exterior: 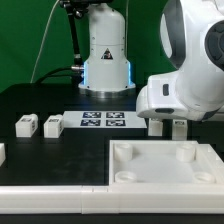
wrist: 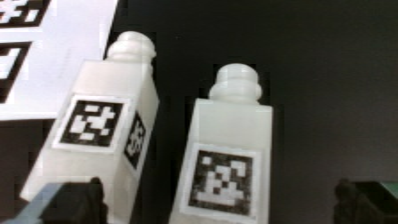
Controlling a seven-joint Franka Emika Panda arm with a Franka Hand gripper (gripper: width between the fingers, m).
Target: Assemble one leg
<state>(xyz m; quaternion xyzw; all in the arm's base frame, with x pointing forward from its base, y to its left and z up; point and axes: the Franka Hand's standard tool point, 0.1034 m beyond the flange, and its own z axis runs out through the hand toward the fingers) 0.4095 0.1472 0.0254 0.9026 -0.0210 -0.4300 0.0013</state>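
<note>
In the wrist view two small white legs lie side by side on the black table, tags facing up. One leg (wrist: 233, 140) lies between my fingers. The other leg (wrist: 107, 112) lies beside it, next to the marker board (wrist: 36, 45). My gripper (wrist: 221, 204) is open and holds nothing. Its dark fingertips (wrist: 75, 200) stand wide apart either side of the first leg's lower end, apart from it. In the exterior view the gripper (exterior: 167, 121) hangs low behind the large white panel (exterior: 165, 168). Two more legs (exterior: 27, 125) (exterior: 54, 125) lie at the exterior view's left.
The marker board (exterior: 103, 121) lies between the two pairs of legs. The robot base (exterior: 107, 50) stands behind it. A white strip (exterior: 50, 200) runs along the front edge. A small white part (exterior: 2, 152) shows at the exterior view's left edge.
</note>
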